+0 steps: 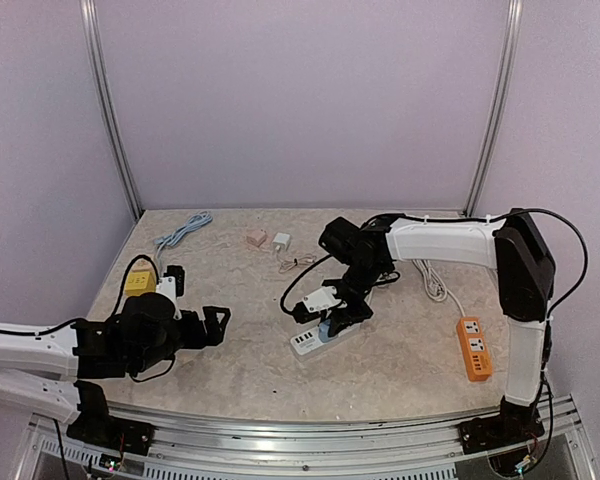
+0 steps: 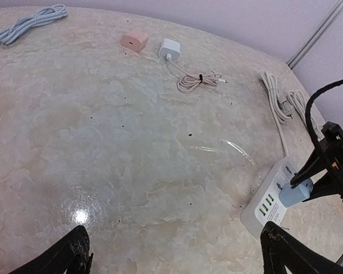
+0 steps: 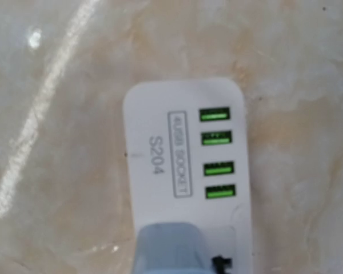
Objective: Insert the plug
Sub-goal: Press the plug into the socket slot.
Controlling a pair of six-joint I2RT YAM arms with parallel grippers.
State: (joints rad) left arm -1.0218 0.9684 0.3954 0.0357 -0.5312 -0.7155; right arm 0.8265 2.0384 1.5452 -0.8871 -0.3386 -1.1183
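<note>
Found the right gripper (image 1: 330, 320) closed tight on a pale blue rounded plastic plug (image 1: 327, 329), just right of centre in the overhead view. Saw the plug at the bottom edge of the right wrist view, on top of a white rectangular plastic power strip (image 3: 160, 142), just below four green USB ports (image 3: 219, 169). Could not judge depth of seating. Found the left gripper (image 1: 217, 326) spread fully wide, holding nothing, at lower left overhead.
</note>
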